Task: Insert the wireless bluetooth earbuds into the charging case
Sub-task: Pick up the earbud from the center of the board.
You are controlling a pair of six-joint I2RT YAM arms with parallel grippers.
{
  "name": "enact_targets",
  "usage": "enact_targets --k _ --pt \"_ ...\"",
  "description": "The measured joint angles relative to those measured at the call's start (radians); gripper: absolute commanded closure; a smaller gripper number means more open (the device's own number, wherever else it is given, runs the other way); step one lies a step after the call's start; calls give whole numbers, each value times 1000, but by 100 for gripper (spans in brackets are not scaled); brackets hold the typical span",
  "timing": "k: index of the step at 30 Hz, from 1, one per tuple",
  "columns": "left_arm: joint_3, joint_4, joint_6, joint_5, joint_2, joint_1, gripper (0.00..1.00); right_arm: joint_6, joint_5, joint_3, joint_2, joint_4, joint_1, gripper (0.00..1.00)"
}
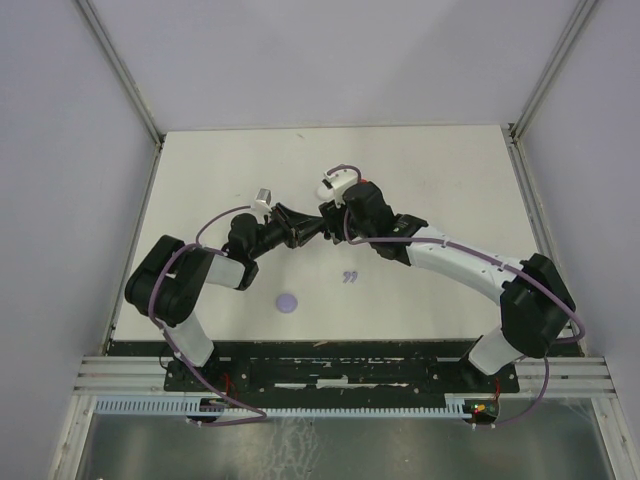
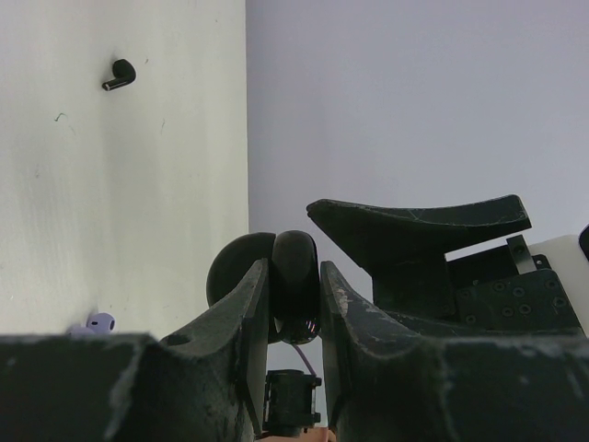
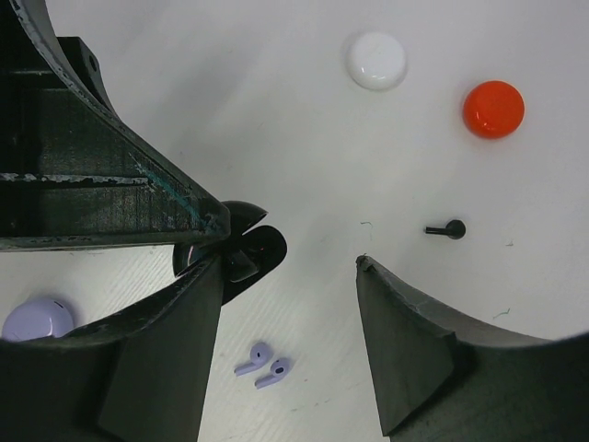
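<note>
My left gripper (image 2: 294,269) is shut on a black charging case (image 2: 296,276), held well above the white table with its round lid (image 2: 232,269) swung open. In the top view the left gripper (image 1: 303,226) and the right gripper (image 1: 326,214) meet tip to tip at mid-table. The right gripper (image 3: 290,265) is open with nothing between its fingers, and its left finger sits right beside the case (image 3: 247,250). A pair of lavender earbuds (image 3: 263,365) lies on the table below it, also seen as lavender earbuds (image 1: 349,277). A single black earbud (image 3: 448,228) lies farther off, the same black earbud (image 2: 120,74).
A white round disc (image 3: 376,60) and a red one (image 3: 493,109) lie on the table beyond the black earbud. A lavender disc (image 1: 288,301) sits nearer the arm bases, the same lavender disc (image 3: 37,319). Grey walls close in the table on three sides.
</note>
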Motion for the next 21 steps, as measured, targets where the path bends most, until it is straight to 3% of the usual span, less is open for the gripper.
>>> enact_targets --k 21 --pt "-4 35 0 3 0 0 97 -19 -1 2 -27 30 -1 32"
